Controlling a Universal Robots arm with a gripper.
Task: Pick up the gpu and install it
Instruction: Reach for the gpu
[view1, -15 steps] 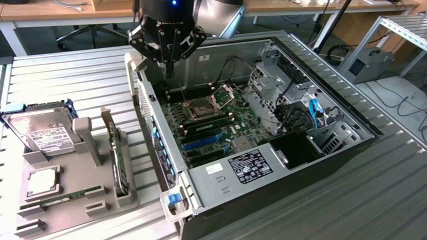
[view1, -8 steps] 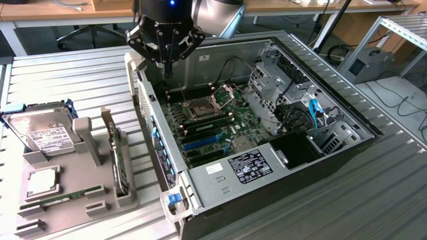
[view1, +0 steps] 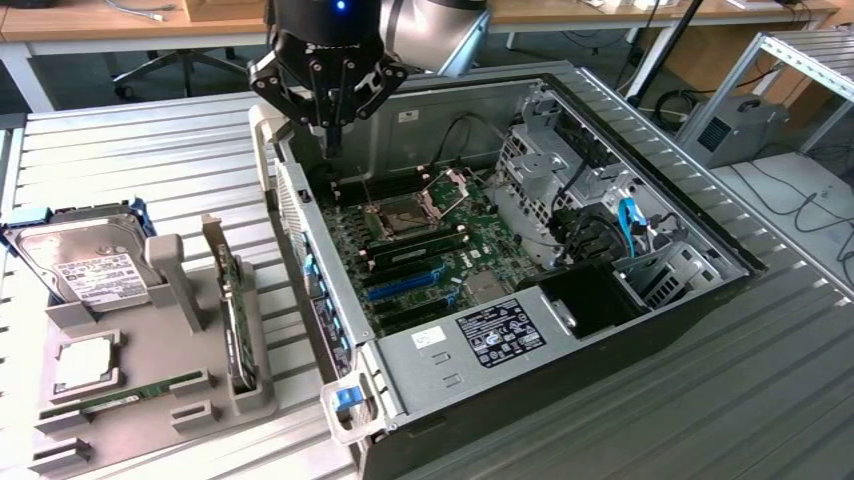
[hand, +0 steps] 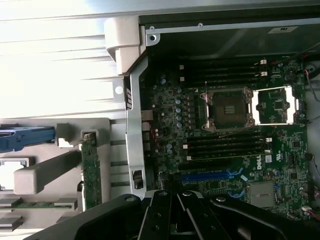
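Open PC case (view1: 414, 110) lies on its side on a ribbed metal desk (view1: 147, 150), motherboard (view1: 441, 245) exposed. Robot gripper (view1: 330, 135), fingers pressed together w/ nothing between them, hangs over the case wall that faces a gray holder tray (view1: 140, 350). GPU (view1: 235, 310) stands on edge in that tray, just beside the case, well apart from the gripper. Hard drive (view1: 83, 265) & memory stick (view1: 127, 392) sit in the tray too, farther from the case.

Arm (view1: 430, 30) from above, gripper (view1: 330, 138) vertical, tip-down, jaws tight together.
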